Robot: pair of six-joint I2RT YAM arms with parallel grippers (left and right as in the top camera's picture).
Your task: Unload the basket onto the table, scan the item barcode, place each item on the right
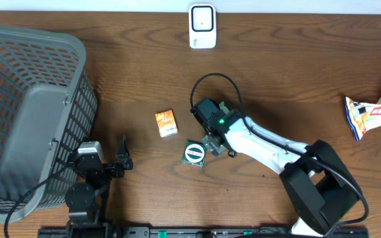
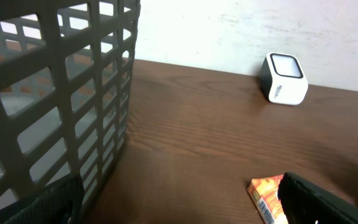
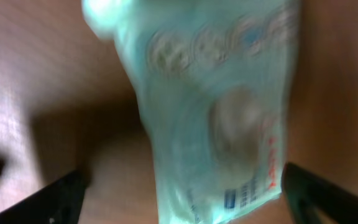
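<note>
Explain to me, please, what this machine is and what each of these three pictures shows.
The machine is a two-armed robot at a wooden table, each arm ending in a two-fingered claw. One picture looks down from above; the other two come from cameras on the wrists. On the table are a grey basket, a white scanner, an orange packet, a snack bag and a teal packet. The left claw is open and empty beside the basket. The right claw stands open around the teal packet, which looks blurred in its camera; nothing seems gripped.
</note>
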